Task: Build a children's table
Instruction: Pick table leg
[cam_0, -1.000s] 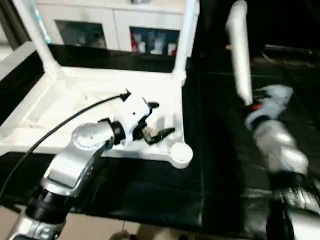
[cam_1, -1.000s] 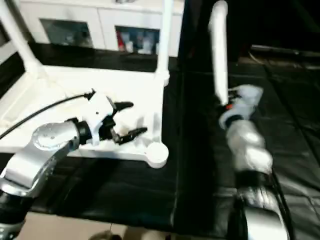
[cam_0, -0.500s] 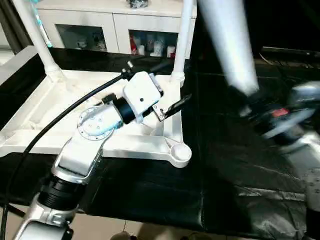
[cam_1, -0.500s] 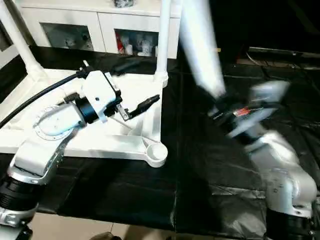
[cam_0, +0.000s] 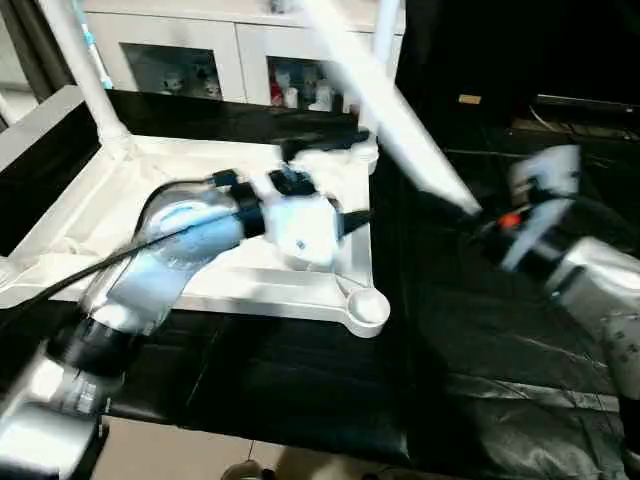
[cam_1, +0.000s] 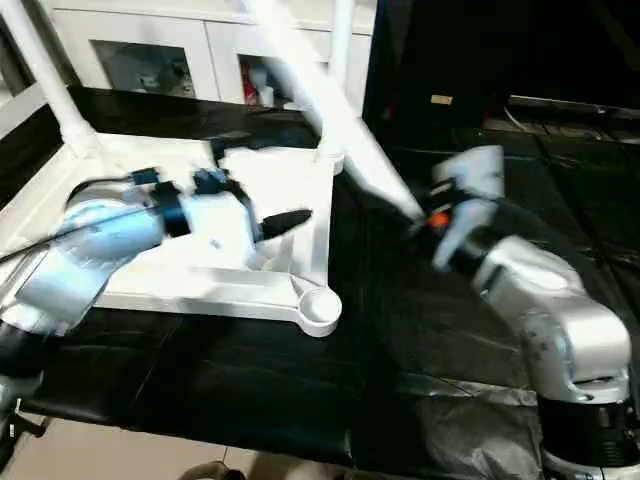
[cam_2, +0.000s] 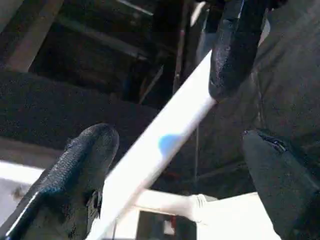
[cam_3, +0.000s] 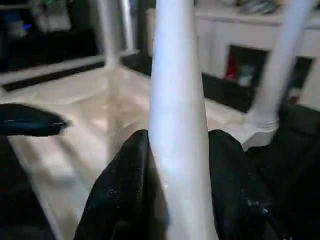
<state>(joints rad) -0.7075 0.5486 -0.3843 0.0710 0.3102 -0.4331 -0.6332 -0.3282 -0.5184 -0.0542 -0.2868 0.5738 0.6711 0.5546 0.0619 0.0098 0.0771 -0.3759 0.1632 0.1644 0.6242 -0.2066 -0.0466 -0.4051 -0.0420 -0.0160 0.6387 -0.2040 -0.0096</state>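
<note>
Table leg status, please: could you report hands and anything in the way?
Right hand shut on loose leg. Left hand open over upturned top. Near corner socket empty, unobstructed.

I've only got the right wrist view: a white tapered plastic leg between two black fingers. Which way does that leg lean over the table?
Observer: From the head camera, the white tapered plastic leg in the right gripper slants up toward the robot's left, its upper part crossing in front of the upright white leg at the far right corner.
Operator: Any socket free for it?
Observer: Yes, the round near-right corner socket of the upturned white ribbed tabletop is empty.
Operator: What's the left gripper doing?
Observer: The left gripper is open, its fingers spread short of the slanting leg, not closed on it.
</note>
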